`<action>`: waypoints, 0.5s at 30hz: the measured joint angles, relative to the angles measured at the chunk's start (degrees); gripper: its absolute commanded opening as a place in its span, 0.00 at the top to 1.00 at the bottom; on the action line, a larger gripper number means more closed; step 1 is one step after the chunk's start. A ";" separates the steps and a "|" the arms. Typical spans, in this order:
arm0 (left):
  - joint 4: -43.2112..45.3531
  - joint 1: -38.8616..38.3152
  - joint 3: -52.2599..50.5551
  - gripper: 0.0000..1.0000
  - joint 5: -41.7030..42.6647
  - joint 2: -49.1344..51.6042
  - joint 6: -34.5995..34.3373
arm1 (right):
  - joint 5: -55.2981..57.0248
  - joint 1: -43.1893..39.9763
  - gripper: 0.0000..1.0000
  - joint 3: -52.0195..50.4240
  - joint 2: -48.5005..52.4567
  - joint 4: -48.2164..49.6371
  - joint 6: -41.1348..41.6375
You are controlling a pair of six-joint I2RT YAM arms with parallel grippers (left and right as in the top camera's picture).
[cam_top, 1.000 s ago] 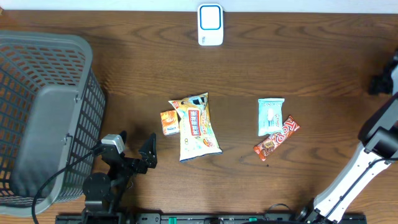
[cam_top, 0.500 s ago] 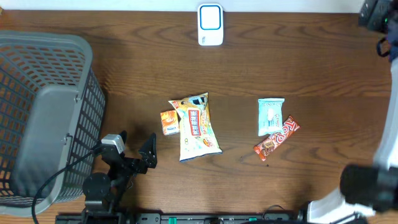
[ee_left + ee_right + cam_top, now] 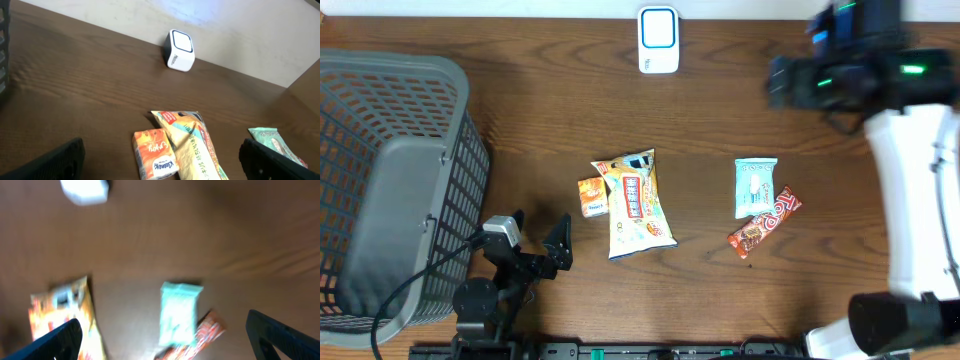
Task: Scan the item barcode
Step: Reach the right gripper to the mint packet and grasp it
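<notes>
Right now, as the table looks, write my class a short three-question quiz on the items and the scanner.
1. True or false: the scanner stands near the table's far edge, apart from every item.
2. Which item does the orange box touch?
3. What touches the red candy bar? A) scanner B) mint packet C) orange box

Key: 1 true; 2 the yellow snack bag; 3 B.

Right arm (image 3: pixel 910 180): swung in from the right edge; now reaches across the far right of the surface (image 3: pixel 740 110).
Right end effector (image 3: pixel 790 82): now blurred, hovering beyond the mint packet (image 3: pixel 755 186).
</notes>
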 measured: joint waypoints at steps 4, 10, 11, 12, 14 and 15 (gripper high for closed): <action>0.02 0.00 0.00 0.02 -0.02 0.00 0.00 | 1.07 6.69 0.01 -8.72 2.69 2.67 2.38; 0.00 0.00 0.00 0.02 -0.02 0.00 0.00 | 8.50 15.69 0.22 -18.84 9.03 4.90 7.69; 0.02 0.00 0.00 0.02 -0.02 0.00 0.00 | 9.31 16.13 0.22 -19.12 9.49 4.85 8.07; 0.02 0.00 0.00 0.02 0.00 0.00 0.00 | 11.37 16.98 0.23 -19.43 10.38 4.52 9.46; 0.02 0.00 0.00 0.02 0.00 0.00 0.00 | 15.43 18.40 0.24 -19.56 11.93 4.24 12.09; 0.02 0.00 0.00 0.02 -0.02 0.00 0.00 | 17.22 18.95 0.25 -19.56 12.55 4.33 13.20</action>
